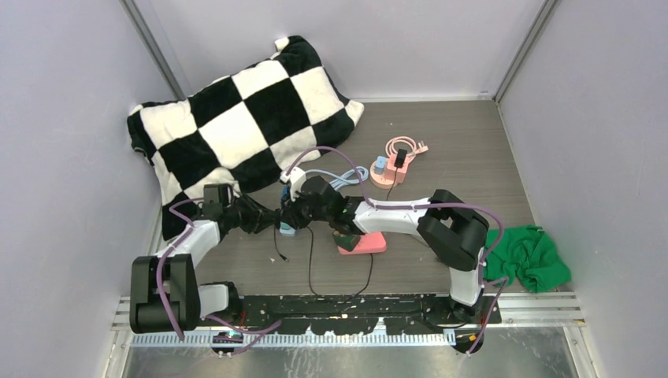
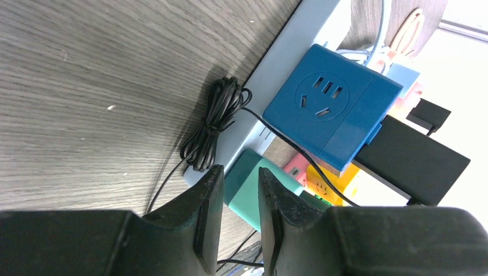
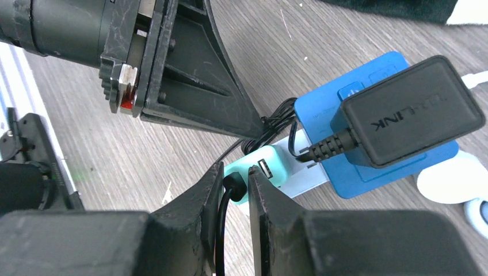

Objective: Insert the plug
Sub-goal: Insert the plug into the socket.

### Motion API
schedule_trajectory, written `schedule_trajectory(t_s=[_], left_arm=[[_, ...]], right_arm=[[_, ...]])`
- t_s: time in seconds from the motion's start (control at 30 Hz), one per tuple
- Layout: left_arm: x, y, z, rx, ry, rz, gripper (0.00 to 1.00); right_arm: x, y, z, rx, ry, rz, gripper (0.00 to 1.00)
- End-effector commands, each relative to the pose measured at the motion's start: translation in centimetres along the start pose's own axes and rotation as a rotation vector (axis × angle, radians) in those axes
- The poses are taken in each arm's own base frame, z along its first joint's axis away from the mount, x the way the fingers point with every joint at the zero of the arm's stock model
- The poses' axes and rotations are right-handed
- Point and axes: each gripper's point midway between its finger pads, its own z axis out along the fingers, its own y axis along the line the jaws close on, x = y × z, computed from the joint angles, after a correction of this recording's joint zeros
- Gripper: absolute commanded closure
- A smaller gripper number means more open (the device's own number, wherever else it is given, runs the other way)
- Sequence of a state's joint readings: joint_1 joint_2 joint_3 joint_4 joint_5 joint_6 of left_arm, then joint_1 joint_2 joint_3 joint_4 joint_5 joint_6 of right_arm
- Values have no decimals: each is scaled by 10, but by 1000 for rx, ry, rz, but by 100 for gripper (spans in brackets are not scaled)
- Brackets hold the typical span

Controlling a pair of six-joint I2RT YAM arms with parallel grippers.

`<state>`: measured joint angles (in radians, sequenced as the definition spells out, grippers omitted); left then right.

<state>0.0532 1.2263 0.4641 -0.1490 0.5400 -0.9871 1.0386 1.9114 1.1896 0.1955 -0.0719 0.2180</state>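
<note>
**Item: plug** (image 3: pixel 232 188). Black, with a thin black cord trailing from it. Pinched between the fingers of the right claw (image 3: pixel 235 169) and held low over the counter (image 1: pixel 473 157), mid-front. It sits just beside the teal charger (image 3: pixel 279 172), whose USB port (image 3: pixel 265 168) is uncovered and faces the claw.

**Left claw** (image 2: pixel 239 172). Fingers nearly together with a narrow gap. The teal charger shows behind the gap and is wider than it. Cannot tell whether anything is gripped.

**Adjoining:**
- Blue socket cube (image 2: pixel 331 109) seated on a pale power strip (image 2: pixel 288 57).
- Black TP-LINK adapter (image 3: pixel 411 109) plugged into the cube's side.
- Bundled black cord (image 2: pixel 216 123) lying against the strip.

**Elsewhere on the counter:**
- Checkered pillow (image 1: pixel 244 118), rear left.
- Green cloth (image 1: pixel 532 256), front right.
- Pink block (image 1: pixel 366 244) under the right arm.
</note>
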Motion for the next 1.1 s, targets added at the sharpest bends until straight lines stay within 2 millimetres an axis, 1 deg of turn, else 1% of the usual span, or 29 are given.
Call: schedule_trajectory(t_s=[0.0, 0.13, 0.27, 0.37, 0.47, 0.57, 0.67, 0.77, 0.87, 0.93, 1.0, 1.07], left_arm=[[-9, -14, 0, 15, -27, 52, 71], [-10, -7, 1, -21, -37, 53, 71], [-16, 1, -3, -71, -85, 75, 72], [-23, 3, -9, -105, -129, 97, 72], [-30, 1, -16, -125, -170, 123, 72], [-39, -3, -27, -157, -216, 169, 72], [-46, -5, -38, -181, -261, 210, 72], [-49, -11, -45, -175, -290, 236, 72], [-49, -17, -51, -160, -296, 272, 72], [-47, -26, -57, -136, -281, 326, 71], [-45, -35, -65, -122, -281, 368, 69], [-46, -42, -75, -111, -303, 407, 65]], right_arm=[[176, -51, -40, 161, 540, 144, 73], [183, -52, -35, 157, 551, 161, 73], [190, -54, -34, 167, 575, 171, 73], [201, -59, -36, 197, 607, 179, 73], [214, -59, -37, 197, 638, 202, 74], [222, -58, -36, 199, 654, 224, 74], [226, -61, -37, 208, 662, 238, 74], [227, -62, -38, 205, 660, 251, 74], [218, -64, -39, 207, 640, 255, 74], [205, -63, -38, 201, 619, 249, 74], [181, -59, -37, 181, 579, 238, 73], [147, -54, -36, 156, 525, 223, 70]])
